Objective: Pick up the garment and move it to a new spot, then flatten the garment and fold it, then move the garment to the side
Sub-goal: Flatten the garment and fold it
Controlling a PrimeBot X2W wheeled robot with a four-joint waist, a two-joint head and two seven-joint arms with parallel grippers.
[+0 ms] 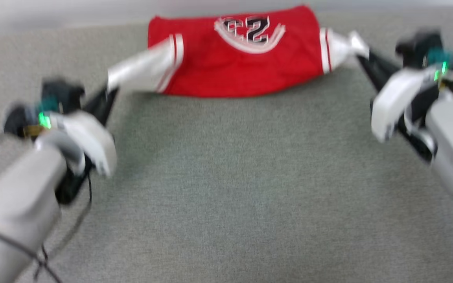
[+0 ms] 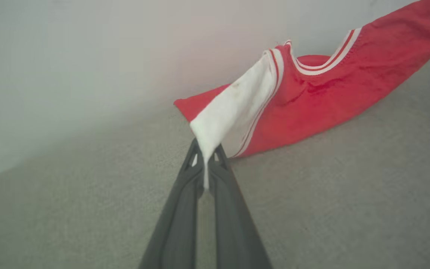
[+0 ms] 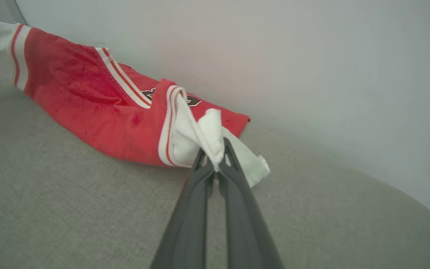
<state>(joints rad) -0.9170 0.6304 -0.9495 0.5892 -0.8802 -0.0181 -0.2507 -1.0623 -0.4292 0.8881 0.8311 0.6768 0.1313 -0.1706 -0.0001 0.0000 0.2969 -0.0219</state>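
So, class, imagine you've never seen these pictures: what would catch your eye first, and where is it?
The red garment with black numbers stretches across the far end of the grey surface, by the wall. The left gripper and right gripper are each shut on one of its white sleeves, holding it spread between them.

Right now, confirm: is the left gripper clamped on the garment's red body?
No: the left gripper is shut on the white sleeve of the garment.
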